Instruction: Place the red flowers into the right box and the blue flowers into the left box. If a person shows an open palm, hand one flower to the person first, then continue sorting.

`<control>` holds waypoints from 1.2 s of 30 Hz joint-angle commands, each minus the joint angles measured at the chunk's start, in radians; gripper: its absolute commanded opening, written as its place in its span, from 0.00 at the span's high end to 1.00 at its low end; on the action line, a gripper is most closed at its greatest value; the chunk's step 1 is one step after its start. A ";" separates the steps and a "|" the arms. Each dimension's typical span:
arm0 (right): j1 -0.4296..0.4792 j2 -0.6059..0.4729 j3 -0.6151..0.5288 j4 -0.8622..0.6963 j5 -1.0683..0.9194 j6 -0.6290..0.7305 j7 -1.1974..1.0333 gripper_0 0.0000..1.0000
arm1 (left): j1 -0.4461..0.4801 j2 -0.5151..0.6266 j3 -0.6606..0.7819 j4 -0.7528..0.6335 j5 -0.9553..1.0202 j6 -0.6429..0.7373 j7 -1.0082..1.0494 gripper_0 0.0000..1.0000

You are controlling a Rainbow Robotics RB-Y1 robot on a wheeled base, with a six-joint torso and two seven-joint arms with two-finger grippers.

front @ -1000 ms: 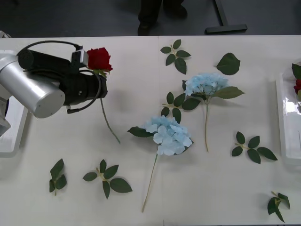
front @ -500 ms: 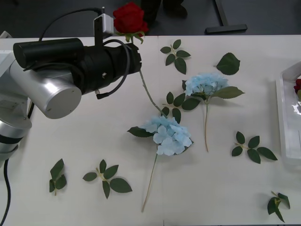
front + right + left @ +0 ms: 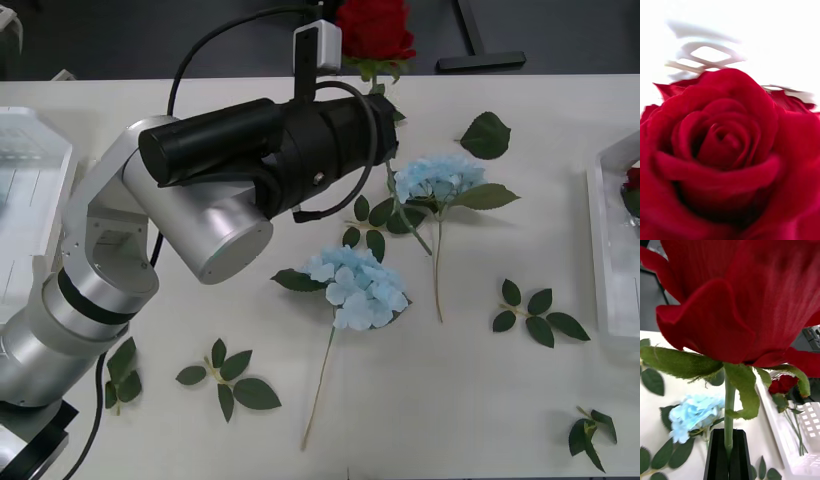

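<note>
With the left gripper (image 3: 729, 453) clamped on the stem of a red rose (image 3: 374, 28) held aloft at top centre of the front view, carry it level toward the right box (image 3: 606, 250) at the right edge — above the blue flowers (image 3: 358, 288) — and release once over the tray.

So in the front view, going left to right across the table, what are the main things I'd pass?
Left box → left hand shut on a red rose → far blue hydrangea → right box with a red rose inside.
</note>
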 commanded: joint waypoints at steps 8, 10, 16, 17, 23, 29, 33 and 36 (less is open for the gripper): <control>-0.099 -0.174 -0.240 -0.114 -0.223 0.222 0.446 0.13 | -0.096 -0.137 -0.067 -0.047 -0.097 -0.057 -0.001 1.00; -0.099 -0.197 -0.292 -0.150 -0.255 0.261 0.544 0.13 | -0.096 -0.149 -0.077 -0.047 -0.111 -0.069 0.002 1.00; -0.097 -0.230 -0.412 -0.179 -0.493 0.458 0.824 0.13 | -0.098 -0.151 -0.084 -0.047 -0.126 -0.081 0.008 1.00; -0.094 -0.230 -0.409 -0.179 -0.541 0.490 0.849 0.13 | -0.098 -0.151 -0.084 -0.047 -0.126 -0.081 0.008 1.00; -0.041 -0.205 -0.269 -0.185 -0.941 0.619 0.895 0.13 | -0.098 -0.151 -0.084 -0.047 -0.126 -0.081 0.008 1.00; 0.010 -0.183 -0.174 -0.231 -1.191 0.662 0.858 0.13 | -0.098 -0.151 -0.084 -0.047 -0.126 -0.081 0.008 1.00; 0.045 -0.170 -0.174 -0.295 -1.285 0.708 0.798 0.13 | -0.098 -0.151 -0.084 -0.047 -0.126 -0.081 0.008 1.00; 0.097 -0.167 -0.174 -0.389 -1.360 0.708 0.742 0.13 | -0.098 -0.151 -0.084 -0.047 -0.126 -0.081 0.008 1.00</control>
